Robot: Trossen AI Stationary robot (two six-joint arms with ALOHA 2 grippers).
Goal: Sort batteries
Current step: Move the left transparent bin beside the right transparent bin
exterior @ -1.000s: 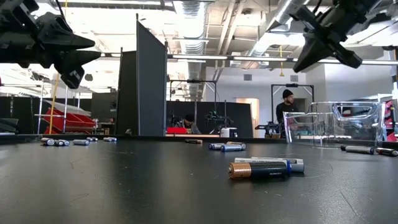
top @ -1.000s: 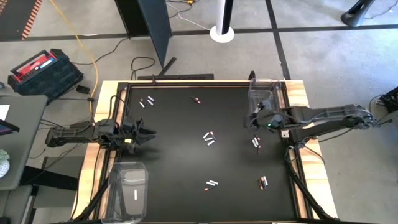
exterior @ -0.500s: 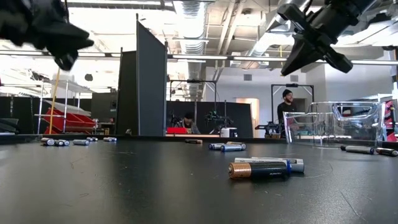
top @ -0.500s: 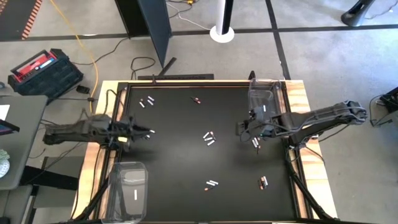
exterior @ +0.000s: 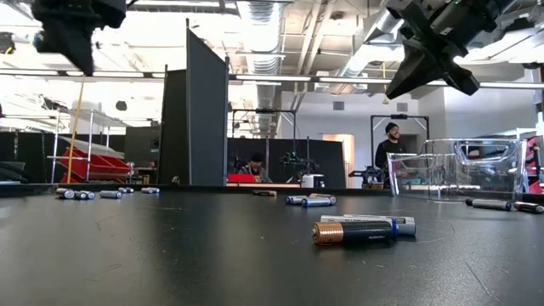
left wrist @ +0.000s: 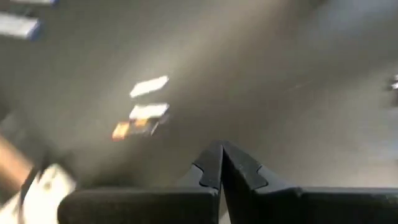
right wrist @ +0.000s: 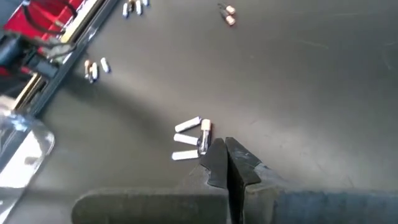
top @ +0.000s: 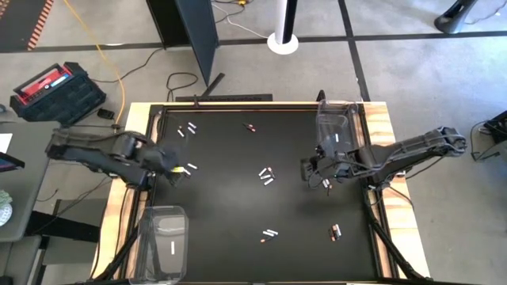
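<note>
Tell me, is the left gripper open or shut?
Shut. The left gripper has its two fingers pressed together, with nothing between them.

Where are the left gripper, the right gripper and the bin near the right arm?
left gripper (top: 184,172), high view, at the shut fingertips.
right gripper (top: 305,169), high view, at the shut fingertips.
bin (top: 333,119), high view, on its clear wall.

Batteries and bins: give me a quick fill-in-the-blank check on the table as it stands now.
1. The clear bin at the table's front left corner holds ___ battery.
2. The left gripper has its fingers ___ and holds nothing.
3. The right gripper hovers just to the ___ of the central cluster of batteries in the high view.
4. The table surface is ___ in colour.

Missing words: one; shut; right; black
</note>
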